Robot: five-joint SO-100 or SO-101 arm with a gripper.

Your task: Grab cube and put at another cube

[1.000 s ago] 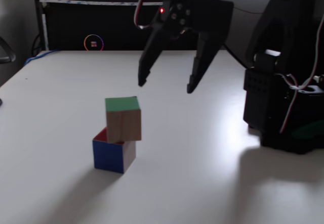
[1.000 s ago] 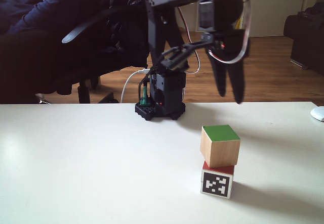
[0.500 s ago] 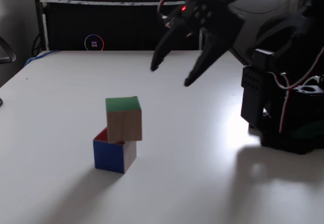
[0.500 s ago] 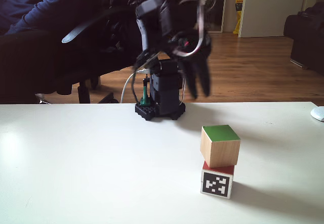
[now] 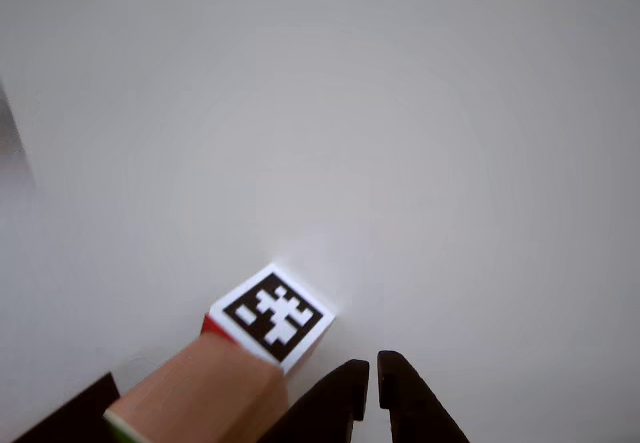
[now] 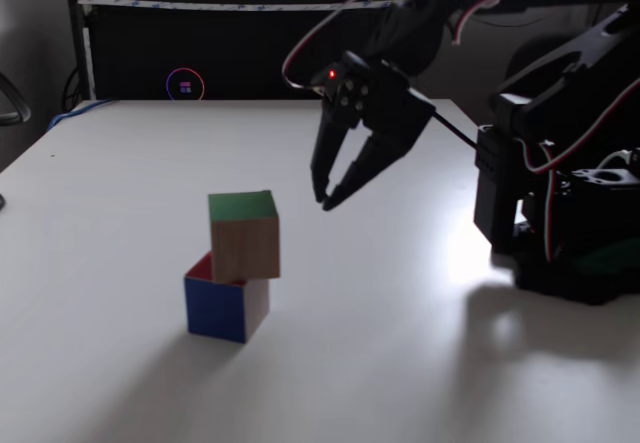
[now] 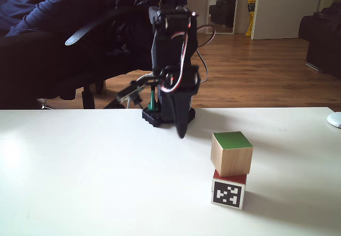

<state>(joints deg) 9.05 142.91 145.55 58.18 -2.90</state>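
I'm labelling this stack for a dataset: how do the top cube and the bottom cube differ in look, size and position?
The green-topped cube is larger than the marker cube and rests on it, while the marker cube stands on the table. The upper cube has plain wood sides; the lower one carries a black-and-white marker, a red top edge and, in a fixed view, a blue side. The upper cube sits offset, overhanging the lower. Both look wooden.

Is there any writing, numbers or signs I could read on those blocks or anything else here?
No readable words or numbers.
Smaller cube: a black-and-white pixel marker, a pattern, not text.
Black box behind the table: a glowing ring symbol, too small to read.
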